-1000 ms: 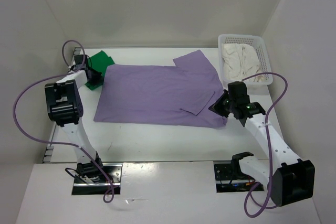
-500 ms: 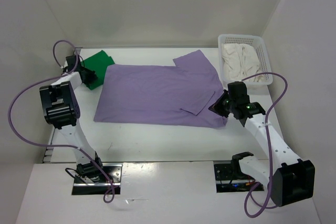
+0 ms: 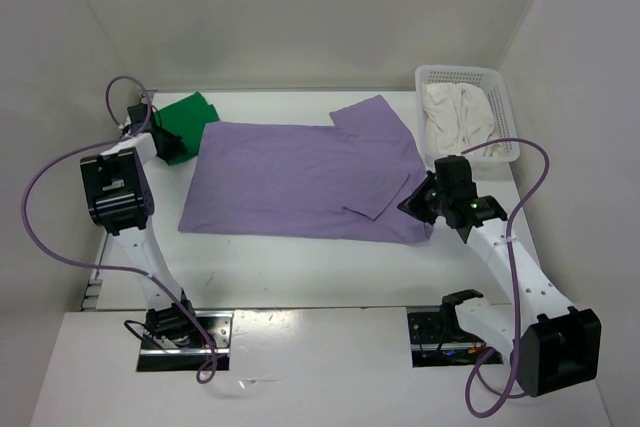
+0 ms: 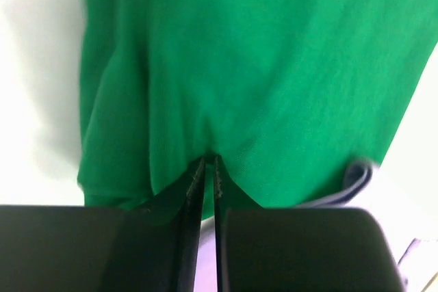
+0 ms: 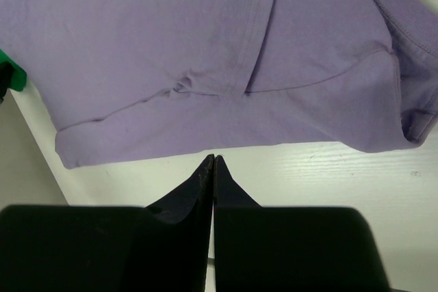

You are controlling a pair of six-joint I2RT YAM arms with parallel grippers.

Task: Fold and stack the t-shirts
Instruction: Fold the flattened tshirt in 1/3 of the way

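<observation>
The bright green t-shirt [image 3: 190,112] lies folded at the far left of the table. My left gripper [image 3: 163,143] is at its left edge. In the left wrist view its jaws [image 4: 207,158] are almost shut with nothing between them, over the green cloth [image 4: 260,66], which lies smooth beneath the tips. The lavender t-shirt [image 3: 300,177] lies spread flat in the middle, one sleeve folded in at the right. My right gripper [image 3: 413,204] is shut and empty, just off the lavender shirt's near right edge [image 5: 205,46], its tips [image 5: 213,157] over bare table. The cream-white t-shirt [image 3: 458,115] is crumpled in the basket.
The white perforated basket [image 3: 460,72] stands at the far right corner. White walls close the table at the back and both sides. A strip of bare table [image 3: 300,267] runs along the near edge, in front of the lavender shirt.
My left gripper has moved a little left over the green t-shirt, which has stayed almost where it was. My right arm has not moved.
</observation>
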